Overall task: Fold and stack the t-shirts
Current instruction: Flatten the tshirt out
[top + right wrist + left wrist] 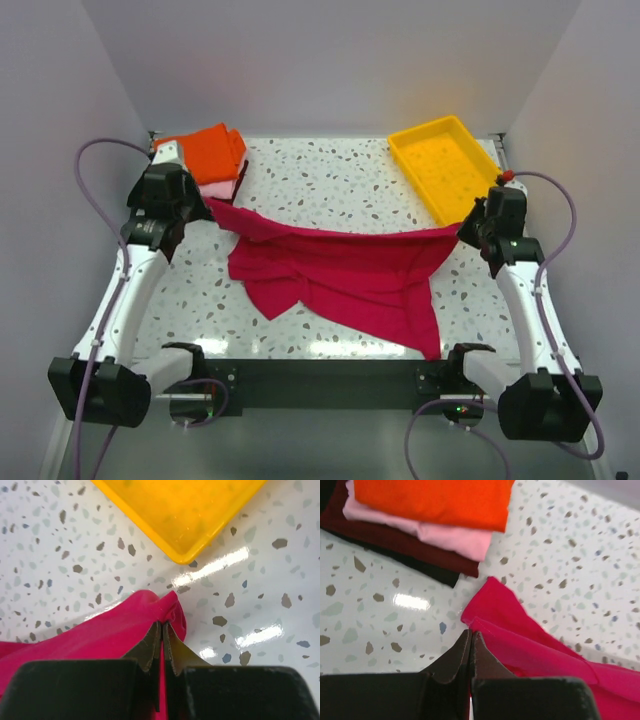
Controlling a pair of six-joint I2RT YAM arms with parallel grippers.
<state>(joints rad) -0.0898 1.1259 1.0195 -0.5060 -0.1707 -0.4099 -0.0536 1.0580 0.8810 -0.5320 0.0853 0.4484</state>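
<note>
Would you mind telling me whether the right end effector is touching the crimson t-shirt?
Touching: the right wrist view shows the right end effector closed on a bunched corner of the crimson t-shirt.

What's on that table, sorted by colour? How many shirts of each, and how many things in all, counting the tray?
Crimson-magenta shirt: 1
Orange shirt: 1
Pale pink shirt: 1
Dark maroon shirt: 1
Black shirt: 1
Yellow tray: 1
Total: 6 things, 5 of them shirts

We count five cloth t-shirts (crimson shirt (340,275), orange shirt (210,150), pink shirt (455,537), maroon shirt (395,542), black shirt), one yellow plastic tray (445,165), and two hands: left hand (471,632), right hand (162,625).
</note>
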